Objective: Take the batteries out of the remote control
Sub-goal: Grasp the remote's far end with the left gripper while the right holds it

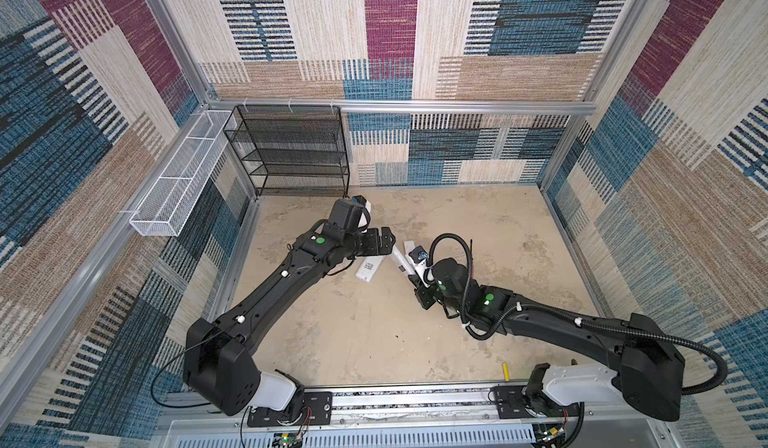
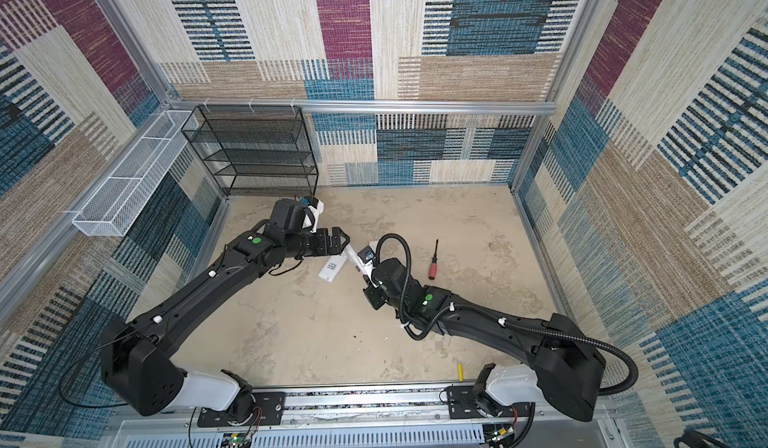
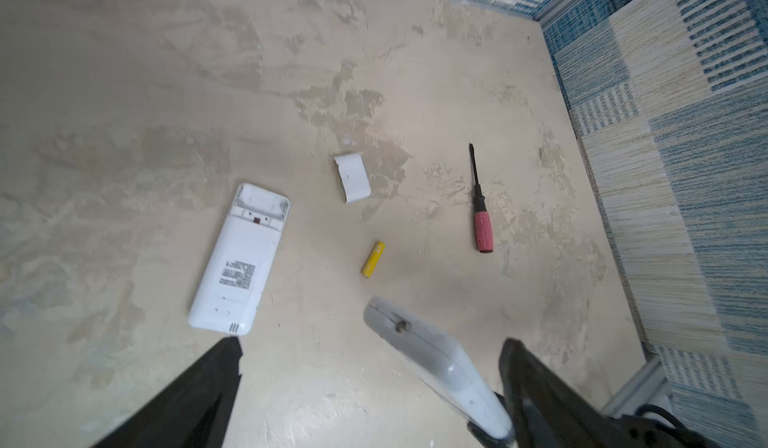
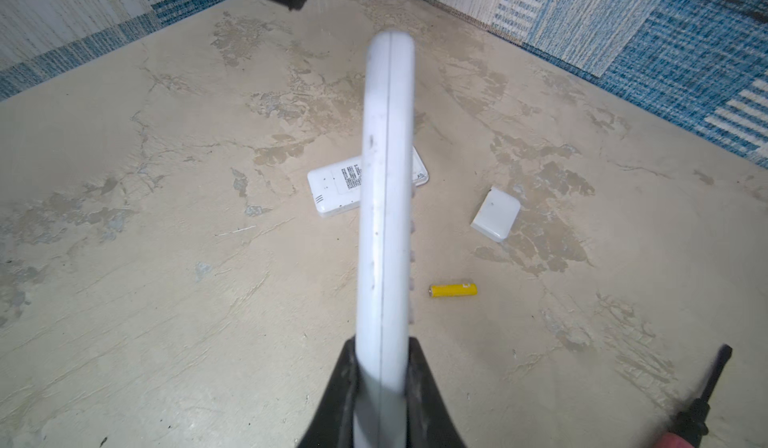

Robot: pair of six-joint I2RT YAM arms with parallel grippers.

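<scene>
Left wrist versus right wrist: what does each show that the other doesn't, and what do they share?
Only the left wrist: the whole screwdriver, tip to handle, and the left gripper, open. Only the right wrist: the right gripper shut on the held remote, seen edge-on. Both: the held remote, the lying remote, one yellow battery and the white cover on the floor.

Smooth white plastic, scuffed grey along its seam, on the raised remote [image 4: 386, 200]; rough, blotchy matt beige tabletop [image 4: 166, 300] like worn plaster; glossy yellow wrap on 1 battery [image 4: 453, 290]; screwdriver [image 3: 480, 213] with dull pink-red handle and black metal shaft; walls [image 1: 390, 30] of woven carpet-like cloth; brushed aluminium rails [image 1: 457, 107]; black wire-mesh rack [image 1: 291, 151]
</scene>
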